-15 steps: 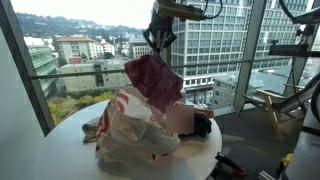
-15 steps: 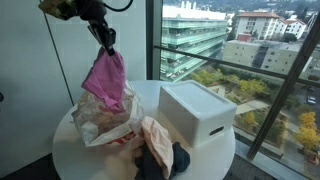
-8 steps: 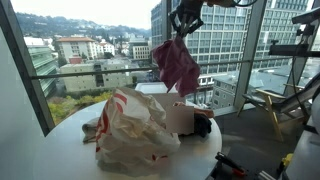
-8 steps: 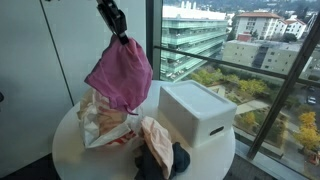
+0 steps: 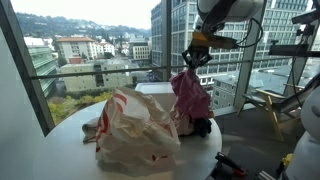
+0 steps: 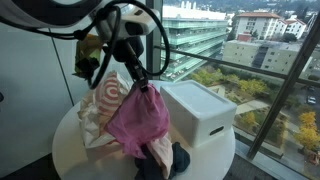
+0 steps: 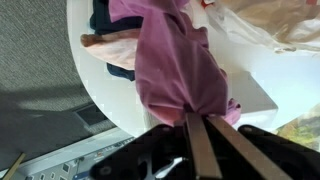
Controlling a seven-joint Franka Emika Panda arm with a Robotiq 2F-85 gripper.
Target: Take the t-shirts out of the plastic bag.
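My gripper (image 5: 192,62) is shut on a pink t-shirt (image 5: 191,97), which hangs from it above the small pile of clothes (image 5: 200,125) on the round white table (image 5: 70,130). In an exterior view the gripper (image 6: 143,82) holds the pink t-shirt (image 6: 138,122) between the plastic bag and the white box. The white and red plastic bag (image 5: 135,132) lies crumpled on the table; it also shows in an exterior view (image 6: 95,112). In the wrist view the fingers (image 7: 200,125) pinch the pink t-shirt (image 7: 170,65) over a peach and a dark garment (image 7: 105,30).
A white box (image 6: 200,110) stands on the table beside the pile. Large windows are right behind the table. A chair or stand (image 5: 270,105) is off to the side. The table edge (image 6: 225,150) is close to the pile.
My gripper has carried the pink t-shirt away from the bag, across and down, until it hangs over the pile of clothes next to the white box.
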